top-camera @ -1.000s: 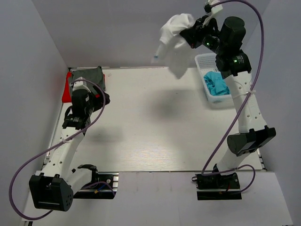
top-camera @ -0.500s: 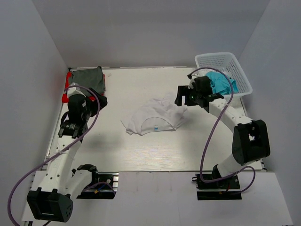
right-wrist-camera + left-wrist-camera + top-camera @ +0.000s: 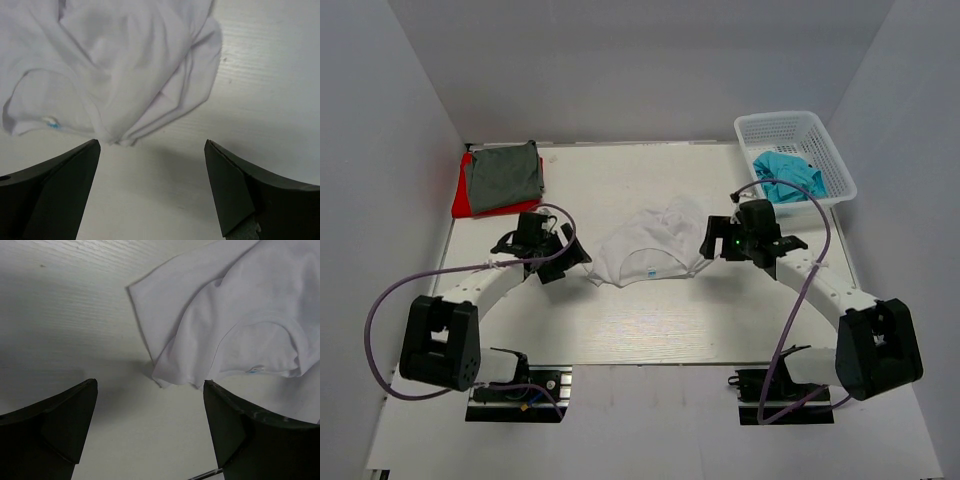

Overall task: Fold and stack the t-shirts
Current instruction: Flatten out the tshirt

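Lying between the tools: white t-shirt (image 3: 650,250), rumpled in the middle of the worktop (image 3: 650,330), with its collar and blue neck label (image 3: 651,270) towards the near edge.
Left tool (image 3: 576,262): spread wide and holding nothing. It sits low over the worktop, just beside the shirt's left corner, with the cloth ahead of it and to its right.
Right tool (image 3: 708,243): also spread wide and empty. It is just beside the bunched right edge, and the folds begin right past its fingertips.
Long axis: the heap runs roughly left to right, from one tool to the other, so each arm faces an end and not a long side.
Nearer arm: neither, as both stand about equally close to their own ends.
Other shirts: dark grey t-shirt (image 3: 503,172) lies folded on the red t-shirt (image 3: 463,195) at the far left corner. The teal t-shirt (image 3: 790,175) is in the basket (image 3: 790,122) at the far right.
Step, as judged: taking hold of both ends, probably to pull the white shirt flat before folding.
Next move needs: each tool to advance inward and close on a single layer of the edge.
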### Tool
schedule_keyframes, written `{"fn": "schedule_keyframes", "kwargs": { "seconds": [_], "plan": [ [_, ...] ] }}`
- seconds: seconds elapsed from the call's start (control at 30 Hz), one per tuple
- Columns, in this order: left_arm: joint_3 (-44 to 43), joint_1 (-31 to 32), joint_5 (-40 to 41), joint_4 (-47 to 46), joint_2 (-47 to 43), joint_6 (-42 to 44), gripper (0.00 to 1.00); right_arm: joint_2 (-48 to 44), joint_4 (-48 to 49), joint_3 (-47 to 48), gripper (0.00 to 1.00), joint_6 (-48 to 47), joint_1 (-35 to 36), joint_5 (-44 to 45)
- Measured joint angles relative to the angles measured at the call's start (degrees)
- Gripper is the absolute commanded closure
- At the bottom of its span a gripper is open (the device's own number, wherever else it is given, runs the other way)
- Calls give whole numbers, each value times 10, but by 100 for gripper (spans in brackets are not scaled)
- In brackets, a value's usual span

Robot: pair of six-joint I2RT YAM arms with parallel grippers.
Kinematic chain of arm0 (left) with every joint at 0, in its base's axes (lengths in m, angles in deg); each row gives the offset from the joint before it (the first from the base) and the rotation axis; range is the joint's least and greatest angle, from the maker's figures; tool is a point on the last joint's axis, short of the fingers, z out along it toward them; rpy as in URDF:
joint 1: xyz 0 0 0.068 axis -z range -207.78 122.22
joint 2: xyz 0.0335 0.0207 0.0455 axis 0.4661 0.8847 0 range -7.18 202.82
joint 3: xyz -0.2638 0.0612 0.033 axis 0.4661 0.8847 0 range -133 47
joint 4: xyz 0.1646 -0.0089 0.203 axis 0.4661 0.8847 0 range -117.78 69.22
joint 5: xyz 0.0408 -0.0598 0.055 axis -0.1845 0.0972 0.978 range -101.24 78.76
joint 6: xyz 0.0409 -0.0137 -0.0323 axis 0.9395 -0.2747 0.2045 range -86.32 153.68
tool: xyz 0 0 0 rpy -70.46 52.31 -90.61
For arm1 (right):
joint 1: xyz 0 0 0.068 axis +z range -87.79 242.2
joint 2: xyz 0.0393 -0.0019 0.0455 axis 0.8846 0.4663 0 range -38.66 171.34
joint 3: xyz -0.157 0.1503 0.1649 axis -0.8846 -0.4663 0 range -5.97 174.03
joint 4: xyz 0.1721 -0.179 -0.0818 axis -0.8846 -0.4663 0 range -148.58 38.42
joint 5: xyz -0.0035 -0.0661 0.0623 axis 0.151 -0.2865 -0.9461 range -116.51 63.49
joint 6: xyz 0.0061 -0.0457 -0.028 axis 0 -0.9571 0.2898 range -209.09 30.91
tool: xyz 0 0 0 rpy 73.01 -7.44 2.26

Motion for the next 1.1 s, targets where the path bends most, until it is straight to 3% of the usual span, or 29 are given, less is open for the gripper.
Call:
{"fn": "schedule_keyframes", "kwargs": {
  "seconds": [0.2, 0.4, 0.53, 0.63, 0.67, 0.7, 0.77, 0.83, 0.9, 1.1],
  "plan": [
    [-12, 40, 7, -18, 87, -4, 12, 10, 5, -28, 10, -13, 52, -65],
    [-74, 51, 70, -17, 144, -13, 21, 69, 19, -8, 14, -17, 103, -63],
    [-88, 55, 101, -10, 162, -17, 42, 113, 24, 18, 20, -15, 121, -17],
    [-87, 56, 99, -27, 173, -17, 64, 134, 31, 30, 37, -6, 130, 17],
    [-81, 57, 93, -42, 174, -16, 72, 137, 32, 31, 56, -2, 132, 29],
    [-75, 60, 83, -59, 176, -16, 89, 138, 32, 31, 67, -2, 134, 39],
    [-67, 67, 62, -92, 188, -16, 100, 138, 32, 31, 78, 8, 136, 60],
    [-73, 77, 40, -118, 203, -16, 100, 138, 32, 32, 82, 14, 137, 76],
    [-85, 87, 23, -135, 222, -14, 100, 138, 31, 32, 100, 17, 137, 91],
    [-101, 100, 30, -135, 231, -12, 100, 135, 27, 32, 100, 28, 137, 134]
  ]
}}
